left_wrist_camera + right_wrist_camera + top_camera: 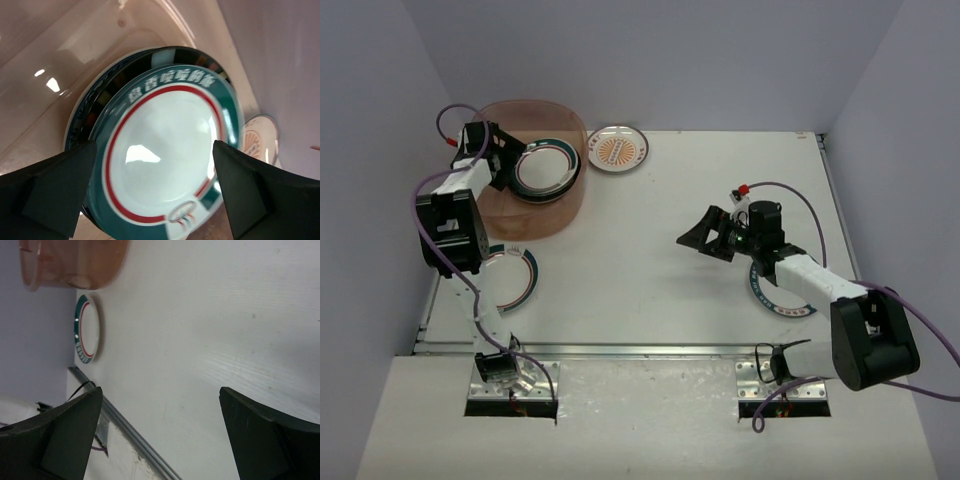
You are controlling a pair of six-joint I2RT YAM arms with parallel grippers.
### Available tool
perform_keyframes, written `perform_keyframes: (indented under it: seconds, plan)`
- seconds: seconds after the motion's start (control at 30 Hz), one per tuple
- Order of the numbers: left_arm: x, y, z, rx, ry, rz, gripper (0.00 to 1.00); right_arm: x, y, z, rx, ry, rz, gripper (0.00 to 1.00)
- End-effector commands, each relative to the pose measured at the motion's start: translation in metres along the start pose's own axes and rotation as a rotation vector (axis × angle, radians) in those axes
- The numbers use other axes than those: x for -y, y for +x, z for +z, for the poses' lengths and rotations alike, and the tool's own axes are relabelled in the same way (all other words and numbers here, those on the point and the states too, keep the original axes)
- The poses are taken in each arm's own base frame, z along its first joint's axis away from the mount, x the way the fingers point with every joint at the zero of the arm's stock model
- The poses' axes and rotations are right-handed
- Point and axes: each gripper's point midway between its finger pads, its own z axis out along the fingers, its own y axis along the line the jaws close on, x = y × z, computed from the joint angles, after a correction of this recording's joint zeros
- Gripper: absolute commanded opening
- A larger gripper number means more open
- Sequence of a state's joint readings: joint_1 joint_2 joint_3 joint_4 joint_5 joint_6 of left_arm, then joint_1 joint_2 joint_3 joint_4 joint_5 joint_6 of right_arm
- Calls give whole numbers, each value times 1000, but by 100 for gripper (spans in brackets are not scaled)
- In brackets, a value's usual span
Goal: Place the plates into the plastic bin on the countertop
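Note:
The translucent pinkish plastic bin (560, 215) stands at the far left of the white countertop (660, 250). Inside it a stack of plates (547, 171) leans on the wall; the top plate (165, 150) is white with a teal rim and red ring, over a shiny dark plate (187, 54). My left gripper (508, 162) (154, 146) is inside the bin, open, its fingers standing apart on either side of the top plate. An orange sunburst plate (617, 149) lies right of the bin. My right gripper (703, 238) (161, 391) hangs open over bare countertop mid-table.
A teal-rimmed plate (515, 275) (86, 330) lies near the front left, partly under my left arm. Another plate (777, 297) is half hidden beneath my right arm. A metal rail (620, 350) (130, 427) runs along the front edge. Grey walls close in the sides.

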State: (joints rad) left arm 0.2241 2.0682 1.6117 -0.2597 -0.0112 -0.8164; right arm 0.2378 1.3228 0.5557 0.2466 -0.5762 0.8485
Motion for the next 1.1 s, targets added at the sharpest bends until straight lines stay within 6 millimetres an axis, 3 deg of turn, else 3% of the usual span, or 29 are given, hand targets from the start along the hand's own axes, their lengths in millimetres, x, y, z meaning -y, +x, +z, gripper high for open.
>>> perform_keyframes:
  seconds: [0.0,0.13,0.27,0.33,0.37,0.43,0.5,0.6,0.63,0.67,0.7,0.73,0.77,0.8,0.83,0.87,1.0,1.07]
  plan:
    - [8,-1,-6,-35,5,13,100,26,-19,0,77,202,-62,99]
    - [12,-15,-27,5,-16,13,100,32,-25,-2,105,254,-62,99]
    - [47,-46,-93,120,85,51,100,24,-43,13,215,200,-72,99]
    - [70,-60,-141,177,165,89,100,6,-61,27,270,90,-83,99]
    - [77,-59,-156,182,197,104,100,1,-64,38,261,41,-66,99]
    - [87,-57,-209,215,287,123,100,-5,-74,64,232,-27,-39,99]
    - [93,-46,-248,226,385,157,100,2,-90,101,210,-34,23,99]
    - [76,-12,-302,228,515,240,100,14,-125,154,233,-6,42,99]
    - [65,0,-313,232,536,266,100,9,-141,165,254,-10,37,99]
    - [62,2,-314,234,539,282,100,34,-130,177,228,44,67,99]
    - [38,19,-323,250,546,318,100,45,-144,198,247,78,84,99]
    - [28,24,-323,240,525,325,100,34,-167,208,284,56,78,98]
    - [21,31,-327,234,527,351,100,46,-176,225,295,90,111,96]
    - [15,37,-329,219,527,368,100,72,-162,237,258,146,147,96]
    - [12,47,-333,195,547,394,100,84,-165,251,254,181,167,94]
    - [8,57,-337,168,576,425,100,89,-178,265,271,204,182,91]
    - [-10,68,-348,205,580,507,100,123,-174,297,256,291,278,89]
    - [-16,69,-350,239,572,508,100,122,-184,310,277,298,275,82]
